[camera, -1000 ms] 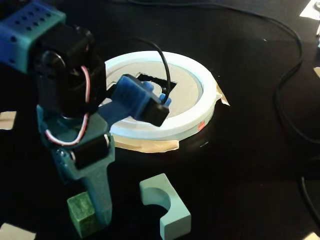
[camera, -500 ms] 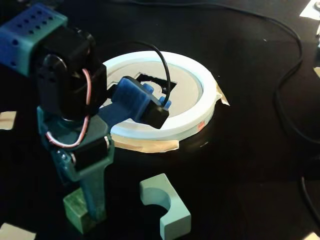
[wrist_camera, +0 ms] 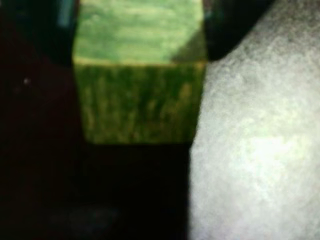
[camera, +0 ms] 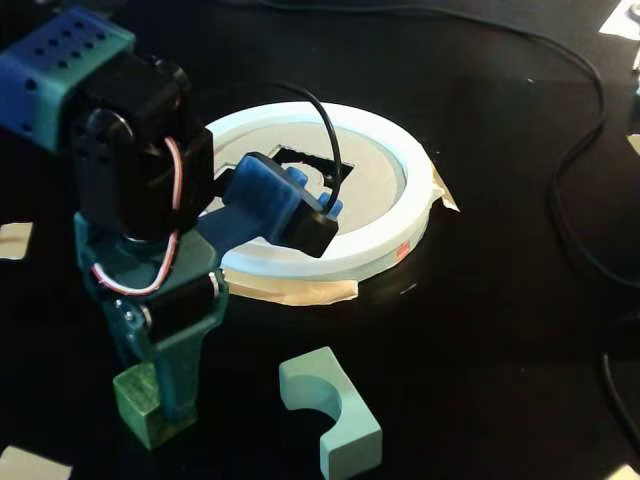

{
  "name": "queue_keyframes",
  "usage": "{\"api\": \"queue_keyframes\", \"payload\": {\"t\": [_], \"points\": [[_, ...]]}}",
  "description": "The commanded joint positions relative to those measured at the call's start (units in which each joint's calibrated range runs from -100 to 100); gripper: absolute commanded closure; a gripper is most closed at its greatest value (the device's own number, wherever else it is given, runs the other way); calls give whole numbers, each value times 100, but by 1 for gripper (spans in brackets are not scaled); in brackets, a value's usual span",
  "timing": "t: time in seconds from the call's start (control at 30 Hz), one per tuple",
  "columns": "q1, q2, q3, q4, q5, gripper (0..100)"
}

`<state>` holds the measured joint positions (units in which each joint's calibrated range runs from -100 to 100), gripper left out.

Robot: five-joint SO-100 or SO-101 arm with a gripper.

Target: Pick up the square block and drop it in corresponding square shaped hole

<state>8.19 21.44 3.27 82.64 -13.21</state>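
Green square block (camera: 140, 402), wooden, on the black table (camera: 480, 350) at lower left of the fixed view, flanked by the gripper (camera: 160, 405) with jaws narrowed against it; risk: corner-heavy grip lets it twist loose before reaching the white round sorter board (camera: 400, 215).

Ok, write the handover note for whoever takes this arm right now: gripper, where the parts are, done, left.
Gripper: down at the table, fingers on either side of the green square block; whether it is fully clamped cannot be told.
Block: on the black table at the front left of the fixed view; the wrist view shows it between the fingers.
White round sorter board: behind, taped down; its openings are partly hidden by the wrist camera.
Teal arch block: loose on the table, apart from the gripper.
Done: the approach. Left: confirm grip, lift, carry to the square hole, drop.
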Motion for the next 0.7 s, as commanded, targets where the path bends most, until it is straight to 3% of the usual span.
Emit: {"api": "queue_keyframes", "payload": {"t": [0.0,0.33,0.67], "points": [[-33,-205,-409,0,-34,68],[-719,-1683,-409,482,-298,68],[-3154,-2928,-409,562,-1172,67]]}}
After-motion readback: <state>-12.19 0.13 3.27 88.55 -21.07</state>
